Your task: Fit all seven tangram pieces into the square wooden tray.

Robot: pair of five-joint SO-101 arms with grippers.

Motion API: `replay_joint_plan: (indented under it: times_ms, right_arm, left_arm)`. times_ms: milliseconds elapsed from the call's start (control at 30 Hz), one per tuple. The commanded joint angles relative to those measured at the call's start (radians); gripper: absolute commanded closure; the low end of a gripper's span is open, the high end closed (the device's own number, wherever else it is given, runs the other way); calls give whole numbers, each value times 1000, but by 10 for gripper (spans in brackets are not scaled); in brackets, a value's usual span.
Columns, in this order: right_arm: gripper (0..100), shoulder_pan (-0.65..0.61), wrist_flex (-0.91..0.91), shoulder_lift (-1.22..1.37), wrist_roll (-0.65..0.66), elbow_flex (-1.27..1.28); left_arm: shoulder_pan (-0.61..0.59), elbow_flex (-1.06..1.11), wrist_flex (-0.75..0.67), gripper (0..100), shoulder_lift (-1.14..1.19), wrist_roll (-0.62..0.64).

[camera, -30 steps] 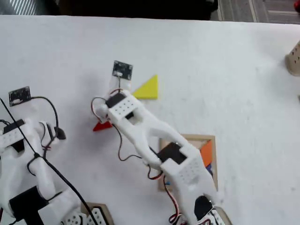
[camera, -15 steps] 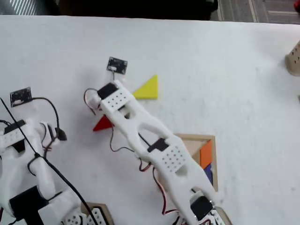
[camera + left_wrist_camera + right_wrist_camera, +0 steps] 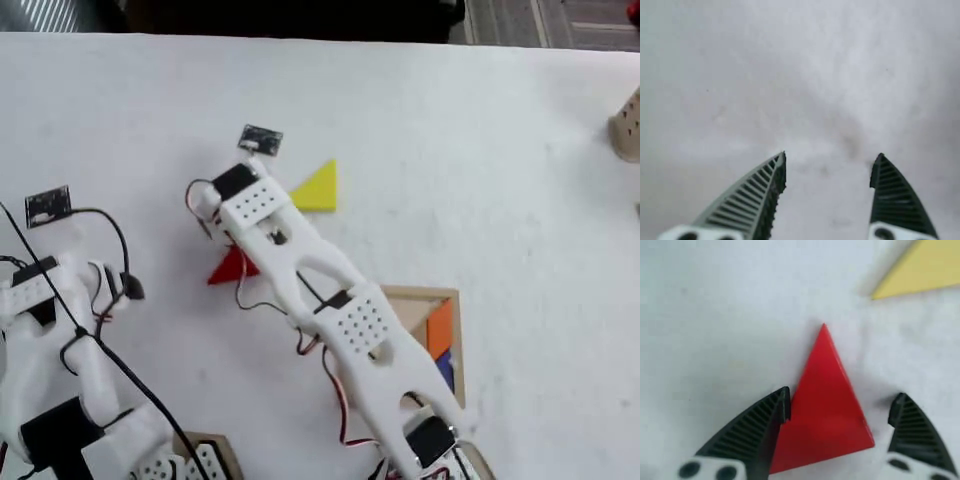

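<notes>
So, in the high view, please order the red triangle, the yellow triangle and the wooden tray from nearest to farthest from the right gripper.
1. Red triangle, between the open fingers of the right gripper.
2. Yellow triangle, a little beyond it.
3. Wooden tray, well behind, lower right in the view.

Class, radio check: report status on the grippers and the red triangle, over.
Right gripper open, jaws either side of red triangle, flat on table. Left gripper open over table. Yellow triangle nearby, apart from red.
</notes>
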Motion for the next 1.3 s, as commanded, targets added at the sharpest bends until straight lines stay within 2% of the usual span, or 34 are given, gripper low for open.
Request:
replay_joint_plan:
  times_ms: [0, 100, 200, 333, 533, 767, 1100, 1267]
  right_arm:
    - [676, 68, 107, 5, 68, -15]
    - [676, 53, 140, 7, 207, -15]
    - [676, 45, 196, -2, 267, -17]
    - [676, 48, 232, -38, 258, 11]
    - [676, 15, 225, -171, 164, 181]
    - [680, -7, 107, -249, 163, 331]
    - [885, -18, 70, -214, 169, 325]
    - [922, -13, 24, -214, 229, 325]
  left_arm:
    - [16, -8, -15, 730, -44, 14]
    - [16, -8, -15, 730, -44, 15]
    - [16, -8, -15, 731, -44, 15]
    - [16, -8, -15, 731, -44, 15]
    - [16, -8, -17, 729, -44, 14]
    - [16, -8, -17, 729, -42, 14]
    - [16, -8, -17, 729, -42, 14]
    - [16, -8, -17, 729, -42, 14]
